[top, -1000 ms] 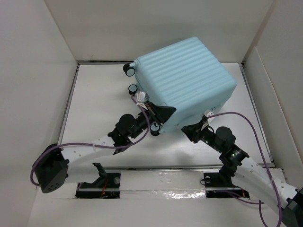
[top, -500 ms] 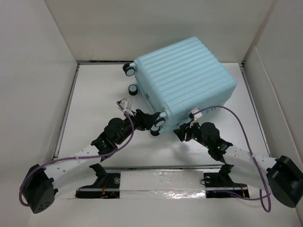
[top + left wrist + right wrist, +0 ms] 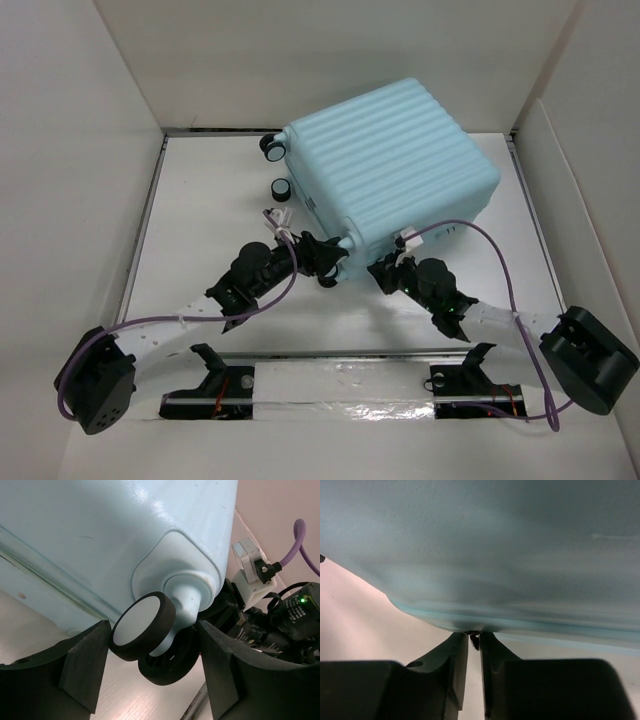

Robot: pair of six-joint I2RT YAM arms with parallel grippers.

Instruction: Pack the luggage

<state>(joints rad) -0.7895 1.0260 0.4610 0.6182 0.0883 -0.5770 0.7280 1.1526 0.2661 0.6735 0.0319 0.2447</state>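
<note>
Lying closed on the counter [image 3: 200, 210] with its ribbed shell upward, the luggage [image 3: 390, 160] occupied the far centre-right area. It was turned at an angle, so that its wheeled end faced left. The far wheel [image 3: 272, 147] stood at the far corner of that end. The second wheel [image 3: 281, 190] stood just nearer, and the near wheel [image 3: 329, 274] sat at the near-left corner. A zip [image 3: 45, 580] ran along the side wall below the shell edge.

The left pincer [image 3: 322, 262] was positioned at the near-left corner. In the left wrist view, the left pincer [image 3: 152, 630] stood apart, with its fingers [image 3: 82, 670] on either side of the near wheel [image 3: 144, 625]. This wheel was a black double caster with a white face. Contact between fingers and wheel could not be confirmed.

The right pincer [image 3: 383, 272] was positioned against the near side wall, just right of the left pincer. In the right wrist view, the right pincer [image 3: 474, 637] was drawn together to a thin slit directly under the zip [image 3: 445, 626]. A small dark tab [image 3: 471, 634] appeared pinched between the tips. The tab was too small to identify.

The right arm [image 3: 280, 625] was visible behind the wheel in the left wrist view. It carried a white connector [image 3: 252, 562] and a purple cable [image 3: 300, 535].

White walls [image 3: 80, 120] enclosed the counter on the left, far and right sides.
</note>
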